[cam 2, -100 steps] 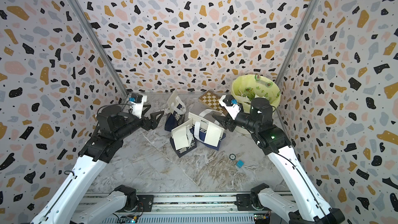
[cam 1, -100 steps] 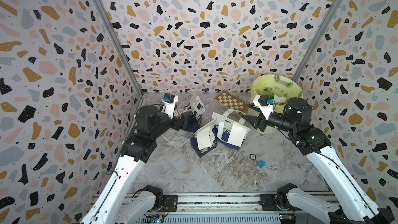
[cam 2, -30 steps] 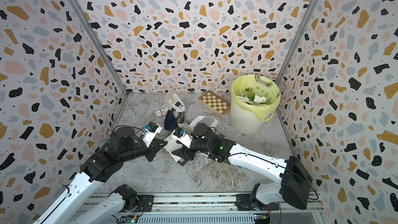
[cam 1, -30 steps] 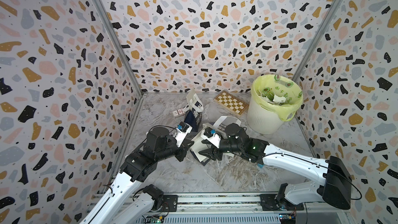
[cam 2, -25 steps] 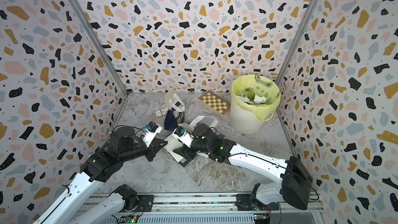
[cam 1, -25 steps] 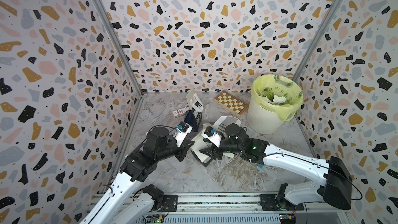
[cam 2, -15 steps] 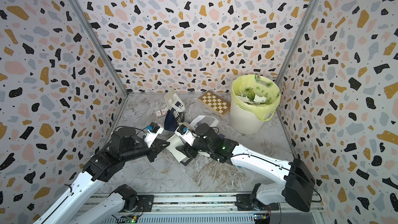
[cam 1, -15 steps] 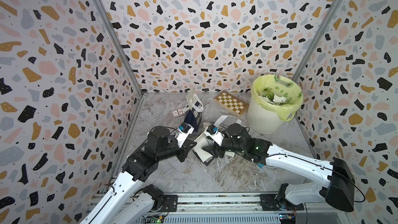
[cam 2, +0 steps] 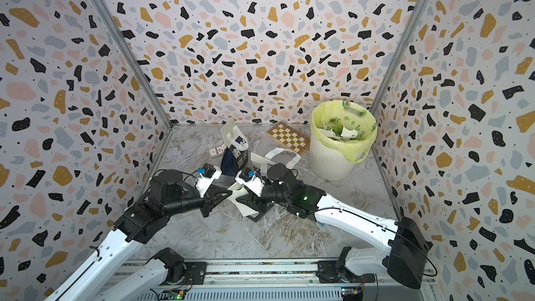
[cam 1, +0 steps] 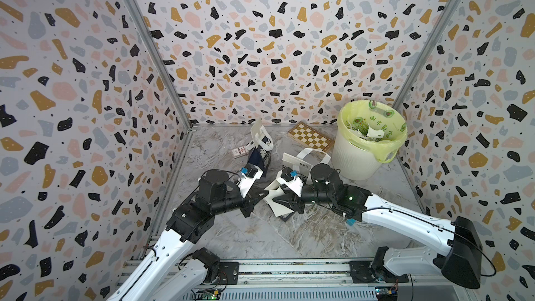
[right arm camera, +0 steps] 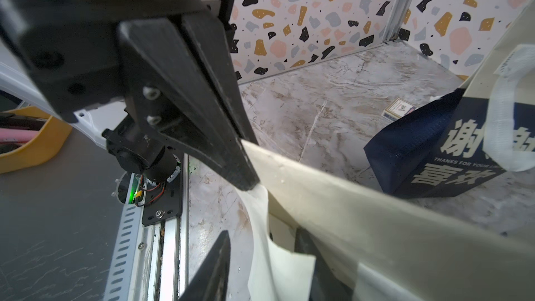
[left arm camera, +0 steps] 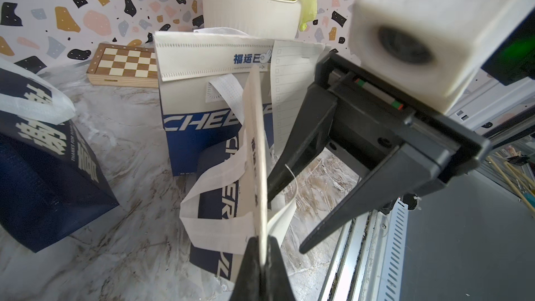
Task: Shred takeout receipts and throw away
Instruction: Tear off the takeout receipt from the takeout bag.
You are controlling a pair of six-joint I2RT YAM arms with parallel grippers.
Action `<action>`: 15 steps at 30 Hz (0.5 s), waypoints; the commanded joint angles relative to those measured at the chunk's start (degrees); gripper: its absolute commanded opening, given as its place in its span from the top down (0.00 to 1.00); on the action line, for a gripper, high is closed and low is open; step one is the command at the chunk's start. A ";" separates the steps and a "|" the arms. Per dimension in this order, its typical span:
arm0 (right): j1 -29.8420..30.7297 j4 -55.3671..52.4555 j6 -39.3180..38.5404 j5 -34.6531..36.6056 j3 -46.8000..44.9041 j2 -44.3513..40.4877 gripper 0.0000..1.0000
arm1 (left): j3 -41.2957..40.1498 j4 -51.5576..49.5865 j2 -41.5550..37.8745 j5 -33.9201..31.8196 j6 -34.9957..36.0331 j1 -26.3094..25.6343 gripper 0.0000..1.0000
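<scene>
Clamping my left gripper (right arm camera: 250, 181) on the upper end of the takeout receipt (right arm camera: 279, 267) together with the cream wall of a bag (right arm camera: 390, 227), I see the slip hang curled, its long axis dropping between the parted jaws of my right gripper (right arm camera: 263, 233). That wall crowds the right gripper; a second bag (cam 1: 259, 157), chessboard (cam 1: 309, 138) and card box (cam 1: 239, 152) sit left of the bin (cam 1: 354, 160). Both forearms reach low, tips nearly meeting, left of the bin.
</scene>
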 commanded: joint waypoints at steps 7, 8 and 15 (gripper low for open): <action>-1.06 2.16 2.82 -1.60 -1.43 -1.81 0.68 | 0.43 4.90 0.50 1.69 -2.26 -0.17 1.00; -1.00 2.16 2.80 -1.92 -1.60 -1.65 0.69 | 0.28 5.62 0.54 1.75 -2.89 -0.13 1.00; -0.97 2.19 1.64 -1.17 -1.08 0.01 0.78 | 0.96 6.75 2.24 1.94 -4.62 -0.13 1.00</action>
